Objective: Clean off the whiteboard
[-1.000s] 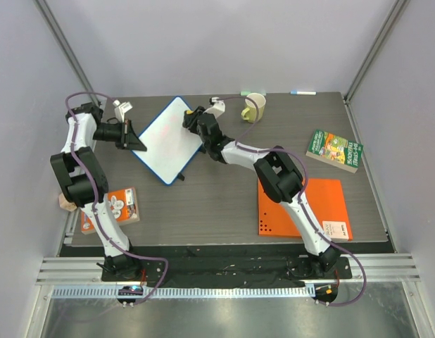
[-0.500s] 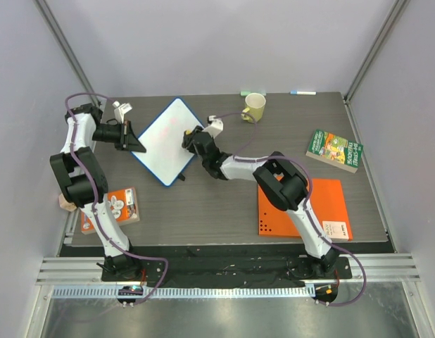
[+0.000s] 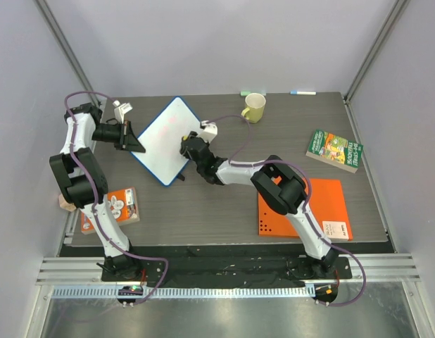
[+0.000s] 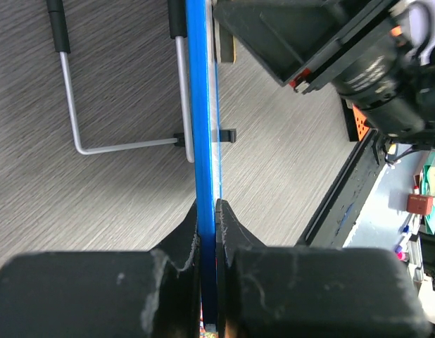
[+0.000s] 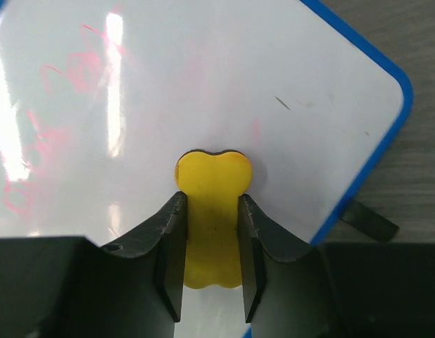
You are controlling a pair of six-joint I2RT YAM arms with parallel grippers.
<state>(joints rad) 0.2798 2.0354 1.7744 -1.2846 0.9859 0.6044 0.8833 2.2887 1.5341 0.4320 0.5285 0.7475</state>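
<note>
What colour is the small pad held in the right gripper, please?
Yellow: the pad shows clearest in the right wrist view, clamped in the right gripper.

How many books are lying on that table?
2. A green-covered paperback book lies near the right edge; an orange-covered book lies at the near-left corner. Others may be hidden from view.

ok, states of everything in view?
whiteboard, rim clamped, faint red marks not yet erased
left gripper, fingers shut on whiteboard rim
right gripper, fingers shut on yellow eraser
yellow eraser, tip against whiteboard
mug, upright
green book, closed, lying flat
</note>
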